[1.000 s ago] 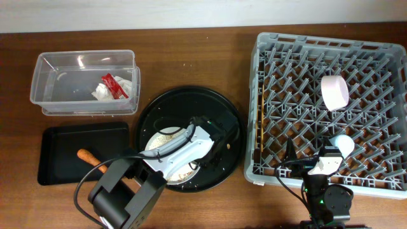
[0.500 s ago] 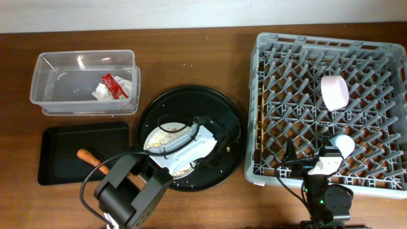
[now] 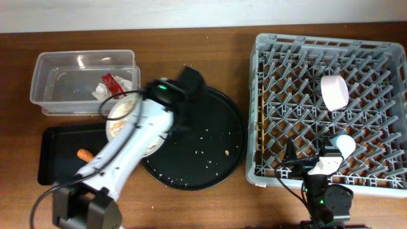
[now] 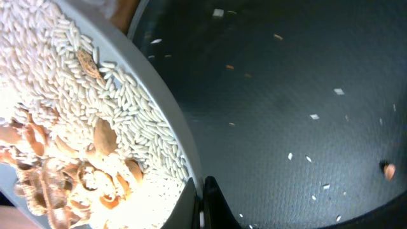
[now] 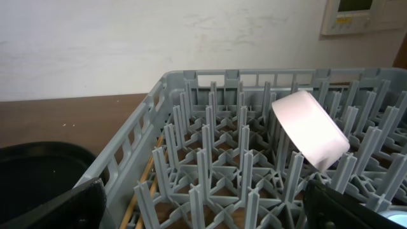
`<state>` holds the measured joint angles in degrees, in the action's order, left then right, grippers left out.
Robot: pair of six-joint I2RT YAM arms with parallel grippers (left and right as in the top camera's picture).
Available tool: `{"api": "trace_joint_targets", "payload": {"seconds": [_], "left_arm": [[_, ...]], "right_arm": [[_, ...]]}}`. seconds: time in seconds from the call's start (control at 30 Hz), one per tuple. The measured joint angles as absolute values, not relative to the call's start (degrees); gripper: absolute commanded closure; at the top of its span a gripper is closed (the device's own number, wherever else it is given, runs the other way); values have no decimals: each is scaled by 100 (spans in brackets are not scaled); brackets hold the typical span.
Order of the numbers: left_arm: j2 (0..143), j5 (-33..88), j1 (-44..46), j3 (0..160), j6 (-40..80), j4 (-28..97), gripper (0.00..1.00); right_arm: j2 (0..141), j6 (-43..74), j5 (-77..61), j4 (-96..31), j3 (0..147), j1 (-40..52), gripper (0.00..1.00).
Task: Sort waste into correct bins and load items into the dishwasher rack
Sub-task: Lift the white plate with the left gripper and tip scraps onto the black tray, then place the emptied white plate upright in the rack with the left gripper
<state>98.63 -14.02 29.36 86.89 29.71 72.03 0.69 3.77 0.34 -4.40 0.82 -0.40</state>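
Scrap-sorting is in hand: the left tool (image 4: 200, 198), clamped on the rim of the round white plate (image 3: 117, 124) laden with rice scraps (image 4: 82, 95), holds it over the corner of the shallow black tray (image 3: 48, 156), so tipping it there likely comes next, while the right tool (image 5: 203, 210) waits, fingers apart, at the dishwasher rack (image 3: 267, 44).

Dark brown wood table (image 3: 191, 44) is butting against a scuffed white wall (image 5: 127, 44); beige wall panel (image 5: 362, 14) is sitting top-right, lighting even.

No legible text, labels or numbers anywhere.
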Motion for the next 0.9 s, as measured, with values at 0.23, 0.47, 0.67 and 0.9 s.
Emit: {"api": "trace_joint_targets", "payload": {"seconds": [0.23, 0.47, 0.67, 0.9], "left_arm": [[9808, 1100, 327, 8650, 2475, 6751, 100], [9535, 2799, -1197, 7802, 1450, 6517, 100], [8182, 4628, -2729, 7533, 104, 6573, 100], [8156, 6862, -4338, 6292, -2161, 7172, 100]], "right_arm": [[69, 381, 34, -443, 82, -45, 2], [69, 381, 34, -443, 82, -45, 2], [69, 384, 32, -443, 82, -45, 2], [69, 384, 34, -440, 82, -45, 2]]}}
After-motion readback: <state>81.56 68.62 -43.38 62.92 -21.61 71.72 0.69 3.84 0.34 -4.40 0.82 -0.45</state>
